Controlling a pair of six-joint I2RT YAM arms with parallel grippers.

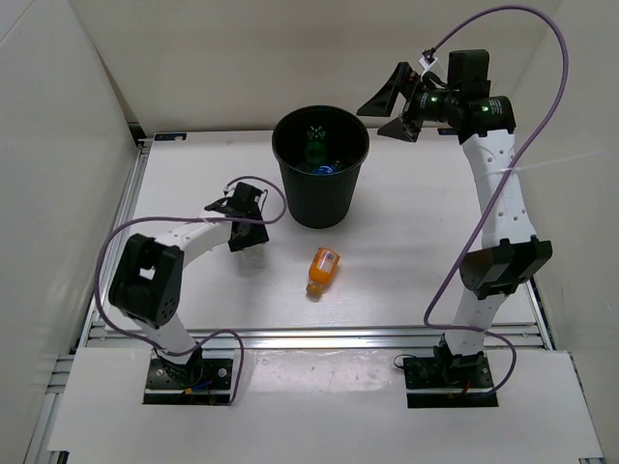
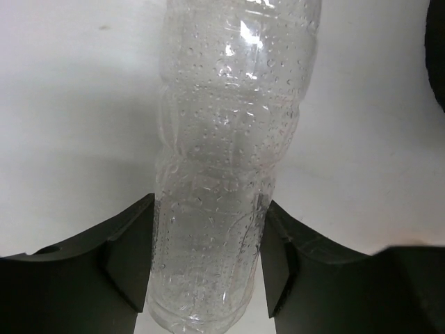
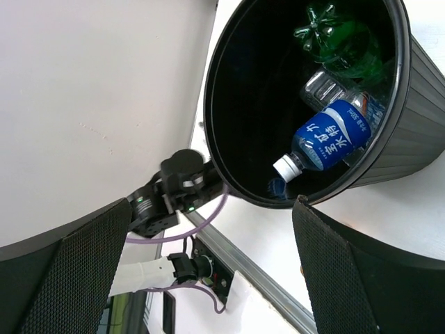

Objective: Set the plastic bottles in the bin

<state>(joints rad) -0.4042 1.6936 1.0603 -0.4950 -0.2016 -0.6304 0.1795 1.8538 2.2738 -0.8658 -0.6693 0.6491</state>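
Here, your left gripper (image 2: 208,257) is clamped near one end of the plain clear bottle (image 2: 229,139), just left of the bin (image 1: 319,198), while your right gripper (image 1: 392,109) hangs open near its rim: the droplet-beaded plastic could slide out of so short a hold during the lift.
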